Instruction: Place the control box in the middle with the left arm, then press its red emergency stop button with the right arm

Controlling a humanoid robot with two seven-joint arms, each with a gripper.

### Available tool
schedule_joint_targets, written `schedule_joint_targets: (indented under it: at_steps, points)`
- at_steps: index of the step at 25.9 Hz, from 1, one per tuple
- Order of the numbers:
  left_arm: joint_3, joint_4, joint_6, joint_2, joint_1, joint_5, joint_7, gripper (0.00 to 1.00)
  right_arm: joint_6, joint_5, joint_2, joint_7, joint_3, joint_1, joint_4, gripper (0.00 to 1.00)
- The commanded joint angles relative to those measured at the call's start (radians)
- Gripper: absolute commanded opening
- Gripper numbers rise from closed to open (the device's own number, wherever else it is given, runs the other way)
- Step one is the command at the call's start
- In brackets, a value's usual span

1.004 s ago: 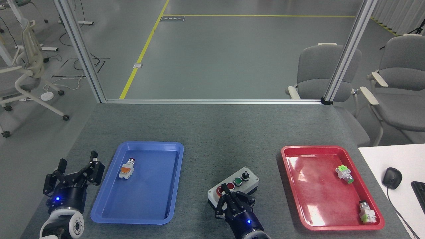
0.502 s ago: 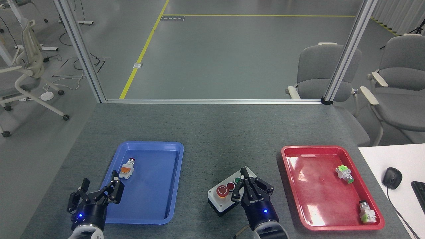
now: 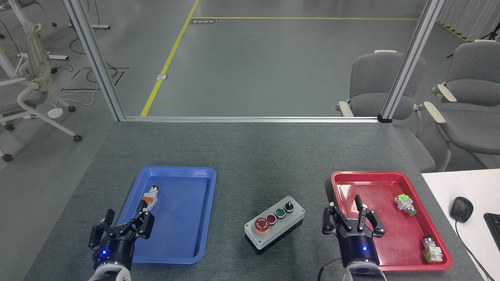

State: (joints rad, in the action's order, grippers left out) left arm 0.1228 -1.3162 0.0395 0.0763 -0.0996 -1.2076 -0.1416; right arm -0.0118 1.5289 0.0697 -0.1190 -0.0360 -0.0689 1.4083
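Box: the control box sits on the bare bench between the blue tray and the red tray, touched by neither hand.
Stop button: the big red button shows at the box's near-left end, uncovered.
Left hand: released, fingers spread, empty, over the blue tray's near-left rim.
Right hand: released, empty, over the red tray's left edge.
Risk: a press coming in from the right could land on the small red button beside it, or shove the light box askew.
Writing: lettering on the right hand, too small to read; white arrows on the stop button.
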Motion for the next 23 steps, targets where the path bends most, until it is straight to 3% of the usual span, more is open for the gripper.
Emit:
schedule_joint_targets:
  at_steps: [1, 7, 13, 23]
  points:
    - [0.0, 0.0, 0.0, -0.001, 0.0, 0.0, -0.001, 0.99, 0.001, -0.001, 0.021, 0.005, -0.025, 0.008, 0.009, 0.98]
    - [0.0, 0.0, 0.0, -0.001, 0.0, 0.0, -0.001, 0.99, 0.009, -0.004, 0.041, 0.005, -0.047, 0.014, 0.018, 0.98]
    - [0.0, 0.0, 0.0, 0.0, 0.0, 0.0, -0.001, 0.99, 0.012, -0.058, 0.044, 0.012, -0.047, 0.032, 0.029, 0.98]
    - [0.0, 0.0, 0.0, -0.001, 0.0, 0.0, -0.001, 0.99, 0.035, -0.061, 0.048, 0.004, -0.036, 0.037, 0.034, 0.98]
